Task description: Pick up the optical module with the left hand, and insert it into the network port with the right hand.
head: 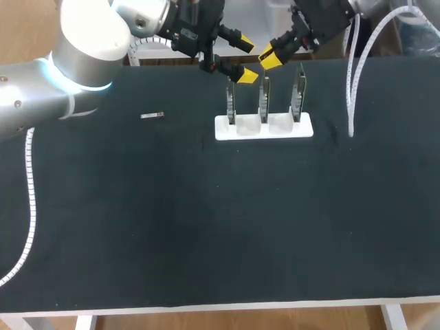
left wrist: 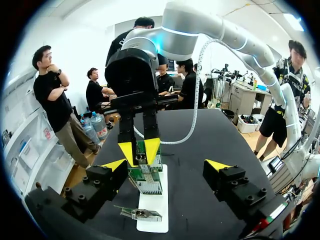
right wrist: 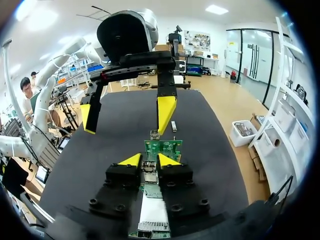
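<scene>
Right claw [right wrist: 150, 161] is slightly open at the network port [left wrist: 149, 187] on the middle board [head: 263, 96], left claw [left wrist: 167, 165] released nearby; I judge a skewed push could jam the optical module or tip the white stand [head: 302, 129].

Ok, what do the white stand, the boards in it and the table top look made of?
White stand: probably matte plastic; uniform white, no shine. Boards: green circuit-board laminate with silvery metal parts. Table top: dark matte covering, maybe fabric or rubber; cannot tell which.
</scene>
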{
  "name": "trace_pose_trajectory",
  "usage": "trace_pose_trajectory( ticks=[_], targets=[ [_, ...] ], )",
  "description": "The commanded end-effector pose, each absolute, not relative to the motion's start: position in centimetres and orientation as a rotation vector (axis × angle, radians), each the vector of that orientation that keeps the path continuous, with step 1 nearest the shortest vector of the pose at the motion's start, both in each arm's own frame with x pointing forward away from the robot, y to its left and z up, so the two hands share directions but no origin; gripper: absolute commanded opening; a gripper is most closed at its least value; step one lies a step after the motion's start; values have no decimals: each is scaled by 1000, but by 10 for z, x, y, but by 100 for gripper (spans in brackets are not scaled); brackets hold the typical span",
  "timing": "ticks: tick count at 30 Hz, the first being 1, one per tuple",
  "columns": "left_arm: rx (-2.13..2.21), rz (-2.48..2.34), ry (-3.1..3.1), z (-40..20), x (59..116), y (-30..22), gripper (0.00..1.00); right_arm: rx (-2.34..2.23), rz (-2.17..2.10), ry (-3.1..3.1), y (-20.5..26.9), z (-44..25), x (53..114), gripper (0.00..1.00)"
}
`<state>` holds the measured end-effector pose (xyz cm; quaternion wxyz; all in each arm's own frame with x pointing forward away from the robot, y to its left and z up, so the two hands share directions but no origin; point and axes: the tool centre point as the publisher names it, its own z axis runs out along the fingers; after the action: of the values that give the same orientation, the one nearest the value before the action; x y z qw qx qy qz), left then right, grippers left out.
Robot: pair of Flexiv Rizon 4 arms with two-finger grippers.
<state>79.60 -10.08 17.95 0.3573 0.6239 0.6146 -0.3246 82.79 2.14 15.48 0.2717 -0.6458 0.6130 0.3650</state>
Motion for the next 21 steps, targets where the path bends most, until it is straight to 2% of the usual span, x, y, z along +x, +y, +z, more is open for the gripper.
trace_pose_trajectory(
  ticks=[1, 3, 4, 6, 21],
  targets=[
    [1609, -835, 1585, 179, 795, -101, 100, -1772, 1034, 1639, 22, 155, 836, 43],
    [1609, -835, 1585, 179, 795, -101, 100, -1772, 1034, 1639, 22, 155, 836, 48],
    [1609, -835, 1585, 179, 795, -101, 100, -1772, 1034, 1639, 22, 155, 836, 58],
    [1609, -835, 1585, 179, 795, -101, 100, -1772, 1034, 1639, 22, 155, 836, 100],
    [1609, -835, 1585, 179, 795, -101, 100, -1772, 1034, 1639, 22, 155, 836, 100]
  ],
)
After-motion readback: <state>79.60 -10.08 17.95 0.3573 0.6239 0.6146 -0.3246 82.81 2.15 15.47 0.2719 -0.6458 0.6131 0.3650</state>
